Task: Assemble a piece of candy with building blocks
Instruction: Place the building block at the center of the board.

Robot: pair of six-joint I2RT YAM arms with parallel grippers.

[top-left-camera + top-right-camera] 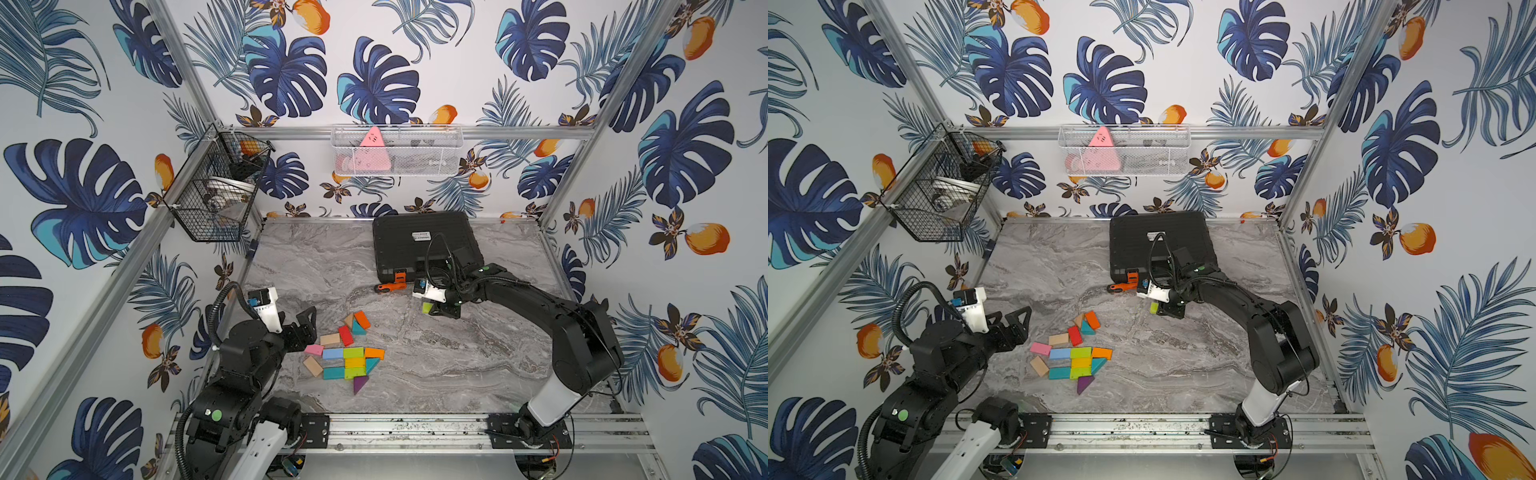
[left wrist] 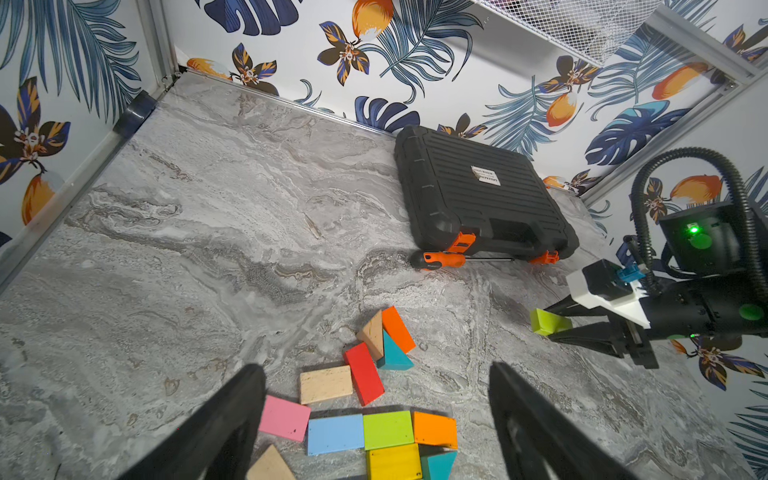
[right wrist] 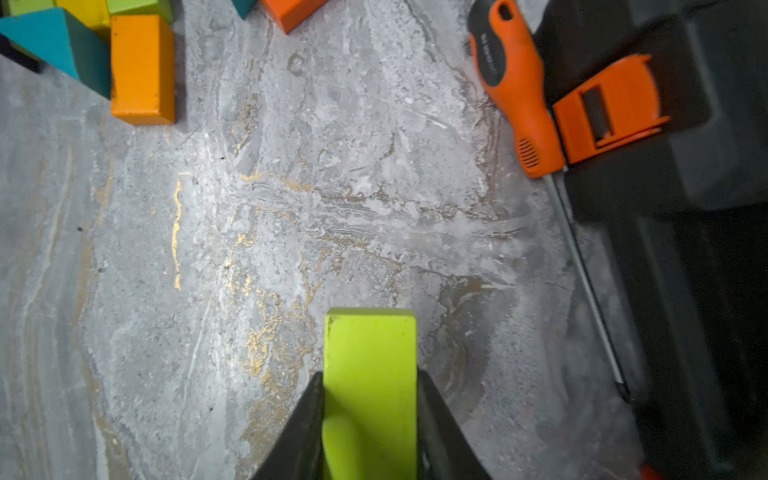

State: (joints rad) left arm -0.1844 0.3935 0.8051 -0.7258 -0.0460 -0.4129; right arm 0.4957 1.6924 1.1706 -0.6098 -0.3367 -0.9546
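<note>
Building blocks [image 1: 353, 357] are gathered on the marble table [image 1: 457, 353] beside the left gripper [image 2: 376, 369], whose jaws are spread apart. One lime-green block [image 3: 370, 340] is clamped lengthwise in the right gripper [image 3: 370, 376], its end projected past the fingertips [image 3: 307, 407]. Lettering on the screwdriver handle [image 3: 511, 83] and case label [image 2: 485, 176] cannot be read.

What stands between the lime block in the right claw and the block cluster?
Nothing visible. Only bare table lies between the lime block in the right claw and the cluster. The screwdriver and case lie off to the side.
</note>
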